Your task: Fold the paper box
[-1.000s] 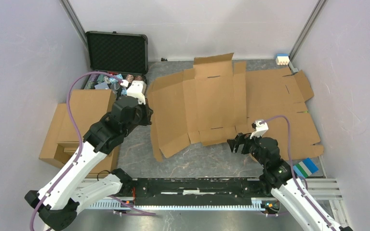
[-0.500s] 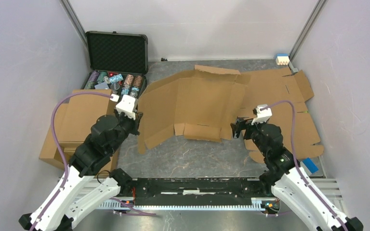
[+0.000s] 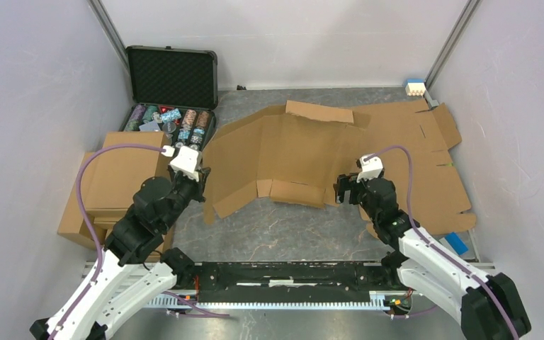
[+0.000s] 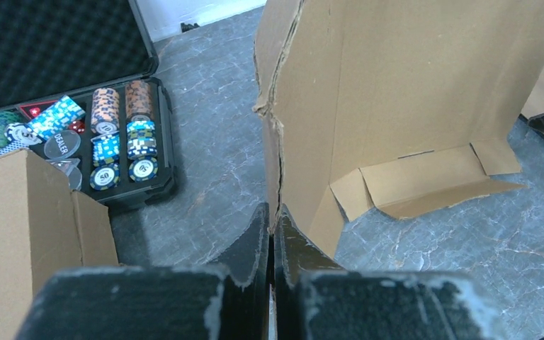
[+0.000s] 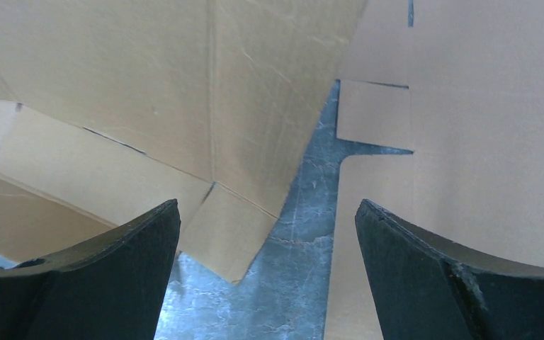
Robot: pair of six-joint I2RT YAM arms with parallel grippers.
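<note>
My left claw (image 4: 270, 216) is pinched tight on the left edge of the box (image 3: 290, 152), about midway along it, well above the bench. My right claw (image 5: 268, 209) is wide apart, and the box's right edge is just in front of it. The box sits in the middle of the bench (image 3: 283, 227), between my two claws. Its sides are lifted up and its small front flaps lie on the bench. By my left arm is a brown carton (image 3: 117, 173). A flat sheet of card (image 3: 425, 156) lies to the right of the box. Far back on the left is an open black case (image 3: 172, 71) with chips (image 3: 173, 119) in it.
</note>
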